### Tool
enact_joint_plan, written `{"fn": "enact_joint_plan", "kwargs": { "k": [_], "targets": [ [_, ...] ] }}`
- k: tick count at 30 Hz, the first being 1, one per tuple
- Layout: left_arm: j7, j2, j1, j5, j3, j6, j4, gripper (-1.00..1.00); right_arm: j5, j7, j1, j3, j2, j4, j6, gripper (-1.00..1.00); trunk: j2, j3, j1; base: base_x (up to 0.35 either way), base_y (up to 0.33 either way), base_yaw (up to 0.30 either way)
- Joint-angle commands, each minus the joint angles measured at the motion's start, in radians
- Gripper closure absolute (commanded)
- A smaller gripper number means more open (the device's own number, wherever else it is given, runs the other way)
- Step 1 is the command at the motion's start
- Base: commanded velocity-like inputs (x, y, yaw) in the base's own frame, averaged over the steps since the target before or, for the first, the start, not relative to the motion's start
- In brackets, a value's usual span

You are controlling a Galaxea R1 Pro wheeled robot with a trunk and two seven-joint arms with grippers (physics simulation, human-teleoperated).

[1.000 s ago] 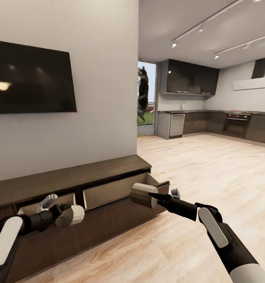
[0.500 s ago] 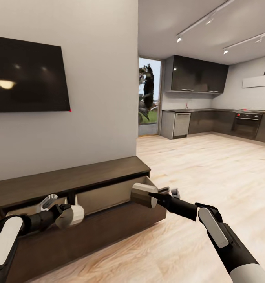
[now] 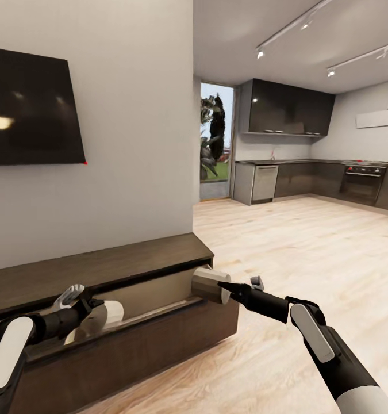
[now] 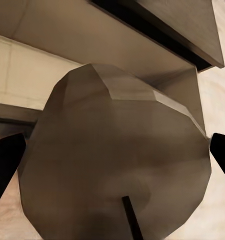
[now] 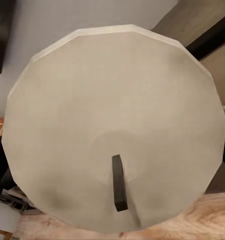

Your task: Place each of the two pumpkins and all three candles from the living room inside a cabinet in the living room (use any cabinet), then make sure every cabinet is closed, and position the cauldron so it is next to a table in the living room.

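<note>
the right gripper (image 3: 223, 286) is clamped on a short grey-beige cylindrical candle (image 3: 210, 284), held just in front of the right end of the long, low dark-brown wooden cabinet (image 3: 130, 261), level with its slightly open drawer front. in the right wrist view that candle's (image 5: 115, 125) flat end shows a dark wick. the left gripper (image 3: 87, 305) is closed on a second grey-beige stubby candle (image 3: 104, 314) over the cabinet's open drawer gap, left of the first. above the cabinet hangs a black flat wall television (image 3: 30, 109). beyond the cabinet's right end, pale wood flooring (image 3: 308, 247) runs to dark kitchen cupboards (image 3: 291, 109).
</note>
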Motion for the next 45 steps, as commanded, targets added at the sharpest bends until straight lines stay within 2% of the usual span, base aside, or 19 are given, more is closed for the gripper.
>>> {"fn": "enact_joint_plan", "kwargs": {
  "k": [1,20,27,28,32,33,35,42,45],
  "targets": [
    [0.012,0.000,-0.001,0.015,0.001,0.002,-0.001,1.00,-0.009,0.002,-0.001,0.001,-0.001,0.000,0.004,1.00,-0.001,-0.001,0.000,0.262,-0.009,0.010],
    [0.012,-0.002,-0.001,0.015,0.000,0.002,-0.001,1.00,-0.008,-0.003,-0.001,0.001,0.001,0.000,0.004,1.00,-0.001,-0.001,0.000,0.245,-0.135,0.259],
    [0.012,-0.002,-0.001,0.015,0.000,0.002,-0.001,1.00,-0.003,-0.076,-0.001,0.001,0.003,-0.008,0.005,1.00,-0.001,-0.001,0.000,0.187,-0.163,0.290],
    [0.012,-0.001,-0.001,0.015,0.000,0.002,-0.001,1.00,-0.003,-0.094,-0.001,0.003,0.003,-0.007,0.005,1.00,-0.001,-0.001,0.000,0.067,-0.060,0.290],
    [0.012,0.000,-0.001,0.015,0.000,0.003,-0.002,1.00,-0.003,-0.257,-0.001,0.010,0.006,-0.042,0.005,1.00,-0.001,-0.001,0.000,0.020,-0.018,0.290],
    [0.012,0.000,0.000,0.015,0.000,0.003,-0.002,1.00,-0.003,-0.319,-0.001,0.010,0.008,-0.063,0.005,1.00,-0.001,-0.001,0.000,0.005,-0.004,0.290],
    [0.012,-0.001,0.000,0.015,0.000,0.003,-0.002,1.00,-0.003,-0.386,-0.001,0.008,0.009,-0.077,0.006,1.00,-0.001,-0.001,0.000,0.002,-0.002,0.290],
    [0.012,0.005,0.001,0.015,-0.006,0.004,-0.003,1.00,-0.004,-0.493,-0.001,0.008,0.010,-0.091,0.016,1.00,-0.001,-0.003,0.000,0.000,-0.015,0.280],
    [0.012,0.000,0.001,0.012,-0.018,0.003,-0.006,1.00,-0.005,-0.510,-0.001,0.008,0.010,-0.098,0.031,1.00,-0.001,-0.005,0.000,0.000,-0.135,0.253]
  ]
}}
